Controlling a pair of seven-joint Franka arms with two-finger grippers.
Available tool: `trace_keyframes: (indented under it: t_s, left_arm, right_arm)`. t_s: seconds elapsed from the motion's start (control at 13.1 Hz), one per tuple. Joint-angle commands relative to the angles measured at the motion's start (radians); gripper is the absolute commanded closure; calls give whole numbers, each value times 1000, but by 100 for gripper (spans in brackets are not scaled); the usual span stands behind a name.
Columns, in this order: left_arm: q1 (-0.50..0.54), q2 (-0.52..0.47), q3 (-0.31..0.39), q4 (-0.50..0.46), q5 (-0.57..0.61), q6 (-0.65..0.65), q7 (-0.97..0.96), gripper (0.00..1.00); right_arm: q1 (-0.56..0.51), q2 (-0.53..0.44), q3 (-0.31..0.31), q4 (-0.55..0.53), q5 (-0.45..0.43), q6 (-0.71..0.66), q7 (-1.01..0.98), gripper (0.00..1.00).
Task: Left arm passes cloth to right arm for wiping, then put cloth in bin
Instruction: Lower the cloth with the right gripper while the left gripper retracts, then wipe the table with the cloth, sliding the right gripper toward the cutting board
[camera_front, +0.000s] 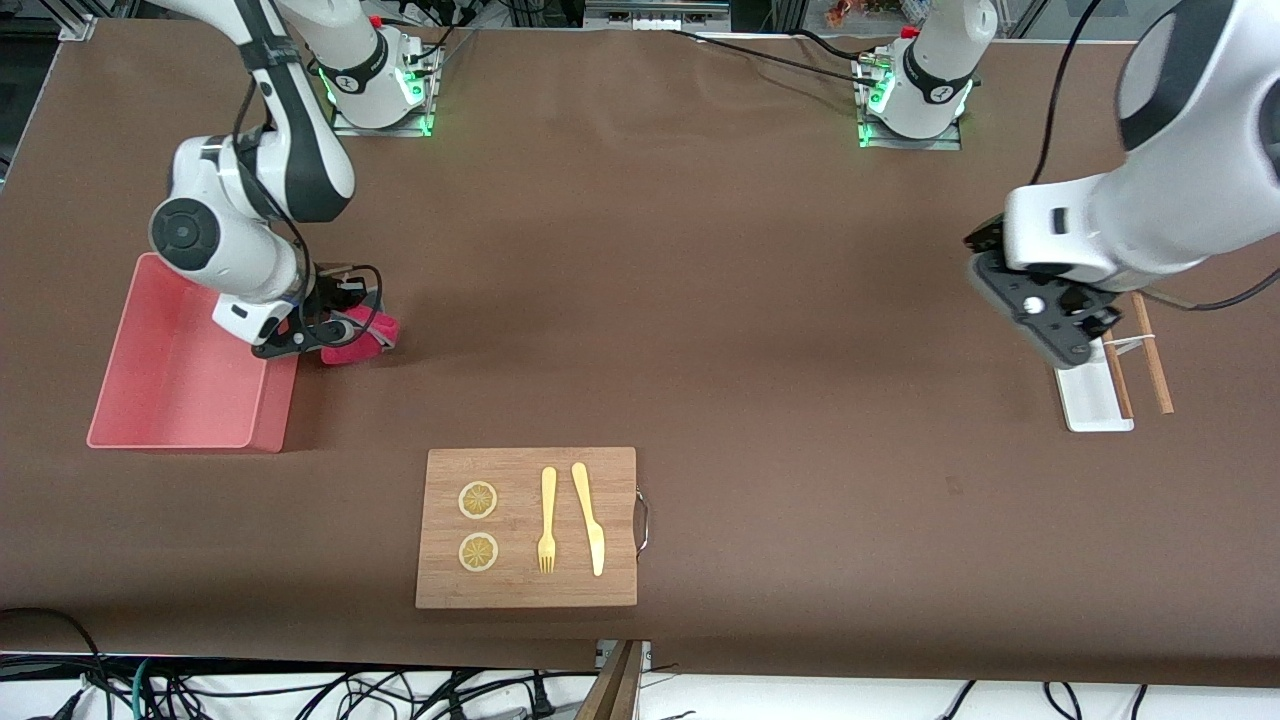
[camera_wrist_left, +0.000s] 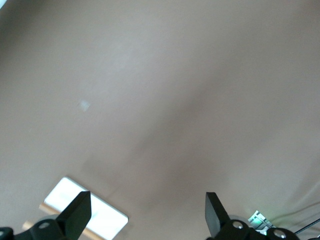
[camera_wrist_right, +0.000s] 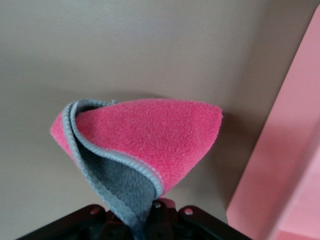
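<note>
Two arms work over the brown desk. One wooden board carries two lemon slices, one yellow fork and one yellow knife. One white tray with two brown sticks lies toward the left arm's end. One pink bin sits toward the right arm's end. The right gripper, fingers pinching the cloth, hangs just beside the bin. One cloth only: magenta-pink fleece with a grey reverse and pale grey edging, folded into a drooping cone. The left gripper moves high up near the tray, fingers spread apart and holding nothing.
</note>
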Motion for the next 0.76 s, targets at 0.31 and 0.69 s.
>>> trace_keyframes:
  t_s: [0.31,0.69]
  left_arm:
    - [-99,-212,233,-272,-79,217,-340,0]
    - [-29,-260,233,-297,-76,215,-694,0]
  right_arm:
    - [11,89,74,-50,20,201,175,100]
    - [14,104,243,0,27,198,480,100]
